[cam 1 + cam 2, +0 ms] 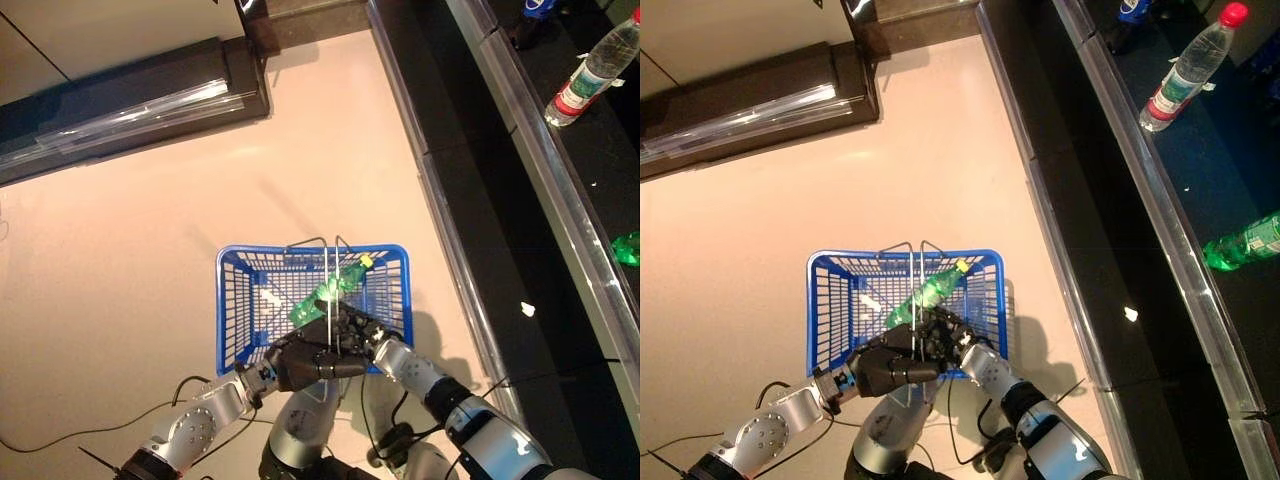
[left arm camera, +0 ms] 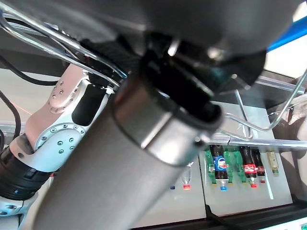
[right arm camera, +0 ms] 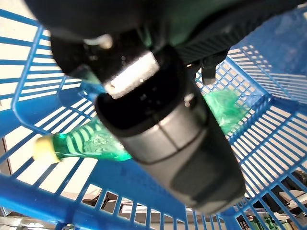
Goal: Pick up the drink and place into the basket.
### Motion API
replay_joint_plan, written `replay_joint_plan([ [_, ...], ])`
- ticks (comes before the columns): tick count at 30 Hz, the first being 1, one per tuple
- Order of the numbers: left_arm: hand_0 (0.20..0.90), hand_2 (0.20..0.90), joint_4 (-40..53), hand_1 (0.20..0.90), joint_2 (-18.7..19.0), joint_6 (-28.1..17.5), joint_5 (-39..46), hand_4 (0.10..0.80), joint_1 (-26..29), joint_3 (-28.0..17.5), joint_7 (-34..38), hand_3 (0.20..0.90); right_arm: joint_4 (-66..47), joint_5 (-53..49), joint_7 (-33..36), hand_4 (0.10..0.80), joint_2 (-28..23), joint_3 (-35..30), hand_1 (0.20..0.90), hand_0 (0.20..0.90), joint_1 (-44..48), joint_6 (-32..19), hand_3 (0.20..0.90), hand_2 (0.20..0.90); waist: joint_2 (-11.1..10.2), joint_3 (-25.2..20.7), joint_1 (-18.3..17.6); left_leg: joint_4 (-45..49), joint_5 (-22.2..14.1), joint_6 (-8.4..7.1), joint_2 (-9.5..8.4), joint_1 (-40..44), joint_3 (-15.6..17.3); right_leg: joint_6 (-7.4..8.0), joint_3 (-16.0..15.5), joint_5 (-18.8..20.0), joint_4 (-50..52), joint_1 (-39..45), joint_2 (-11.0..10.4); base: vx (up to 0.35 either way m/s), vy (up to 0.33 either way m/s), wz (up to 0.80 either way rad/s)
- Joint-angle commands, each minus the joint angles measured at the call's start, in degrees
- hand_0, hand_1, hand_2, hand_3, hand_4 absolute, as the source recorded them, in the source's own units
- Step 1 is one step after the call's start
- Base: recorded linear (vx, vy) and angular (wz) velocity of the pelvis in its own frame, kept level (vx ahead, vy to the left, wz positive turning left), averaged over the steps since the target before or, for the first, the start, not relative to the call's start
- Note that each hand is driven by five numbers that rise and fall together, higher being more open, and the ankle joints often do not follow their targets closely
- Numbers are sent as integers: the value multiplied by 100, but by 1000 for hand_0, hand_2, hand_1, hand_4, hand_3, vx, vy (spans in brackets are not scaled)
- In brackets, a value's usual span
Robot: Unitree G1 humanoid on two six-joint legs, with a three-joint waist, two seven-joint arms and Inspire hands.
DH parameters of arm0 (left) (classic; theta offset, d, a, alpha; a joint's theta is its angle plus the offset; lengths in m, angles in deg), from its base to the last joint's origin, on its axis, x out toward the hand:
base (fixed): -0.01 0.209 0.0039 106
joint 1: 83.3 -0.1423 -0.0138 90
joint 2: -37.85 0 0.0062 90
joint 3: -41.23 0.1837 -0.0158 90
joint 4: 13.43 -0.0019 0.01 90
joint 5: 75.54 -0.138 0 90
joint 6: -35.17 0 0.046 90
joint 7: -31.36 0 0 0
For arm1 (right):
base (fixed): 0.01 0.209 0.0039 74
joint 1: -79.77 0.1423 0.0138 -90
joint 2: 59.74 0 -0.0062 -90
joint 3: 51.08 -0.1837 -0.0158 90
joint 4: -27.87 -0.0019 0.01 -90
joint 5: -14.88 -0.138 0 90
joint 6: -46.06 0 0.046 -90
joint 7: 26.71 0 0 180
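Observation:
The blue basket [image 1: 230,300] hangs raised in front of me over the floor. My left hand [image 1: 305,362] is shut on its thin wire handles [image 2: 268,127] at the basket's near side. A green bottle [image 1: 330,290] with a yellow cap lies tilted inside the basket, cap pointing away from me; it also shows in the right wrist view [image 3: 91,143] against the blue mesh. My right hand [image 1: 362,328] reaches over the near right rim, with its fingers opening over the bottle's lower end.
A dark shelf runs along the right, with a clear red-capped bottle [image 1: 1185,75] and a green bottle [image 1: 1245,243] standing on it. A dark cabinet base [image 1: 130,100] stands at the upper left. A white scrap [image 1: 528,309] lies by the shelf's foot.

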Motion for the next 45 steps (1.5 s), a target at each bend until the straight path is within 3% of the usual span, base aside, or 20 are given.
replay_joint_plan([
  [1,300,300,1843,300,-397,-499,865,100,264,413,-1174,200,-326,-198,-463,800,482,-26,900,900,548,-146,900,900,125,-411,-106,636,-344,335,122,-195,280,-377,-84,1296,-408,-354,-61,0,0,0],
  [11,300,300,1647,300,-466,-635,671,100,82,357,-1083,200,-1032,-88,-534,800,189,49,900,900,151,-351,900,900,23,-500,-275,463,-330,306,244,-33,434,-380,-17,1316,-541,-314,26,0,0,0],
  [16,300,300,1459,300,-548,-783,521,100,-205,196,-1046,200,-2130,159,-578,800,-125,177,900,900,-523,-626,900,900,-76,-567,-467,310,-310,272,350,78,546,-369,64,1338,-653,-318,108,-53,0,-4],
  [21,300,300,1172,300,-636,-1202,365,100,-505,173,-979,200,-3028,207,-1197,800,-457,160,900,900,-1533,-771,900,900,-210,-701,-764,156,-286,251,491,214,761,-372,239,1354,-779,-336,244,-59,3,-15],
  [31,300,300,729,300,-775,-1637,206,100,-816,18,-611,200,-3671,45,-2049,800,-955,-335,900,900,-2513,-802,900,900,-320,-979,-1146,-129,-202,189,723,462,1117,-415,405,1396,-1050,-227,442,-54,-7,-20],
  [39,300,300,23,300,-1022,-2110,44,100,-1115,-265,280,200,-4336,401,-2662,800,-1213,-532,900,900,-3043,-763,900,900,-442,-1281,-1395,-523,11,81,963,669,1314,-411,547,1490,-1352,-131,623,-35,-22,-7],
  [43,300,300,-1019,300,-1365,-2650,13,100,-1232,-669,1120,200,-4624,608,-3406,800,-1277,-577,900,900,-3306,-833,900,900,-499,-1450,-1508,-777,188,-27,1137,762,1433,-417,698,1510,-1527,-59,751,-9,-13,-19],
  [45,300,300,-1311,300,-1478,-2707,19,100,-1245,-799,1303,200,-4599,548,-3507,800,-1259,-622,900,900,-3339,-816,900,900,-512,-1488,-1524,-858,251,-58,1169,779,1439,-413,739,1528,-1596,-30,782,24,5,-10],
])
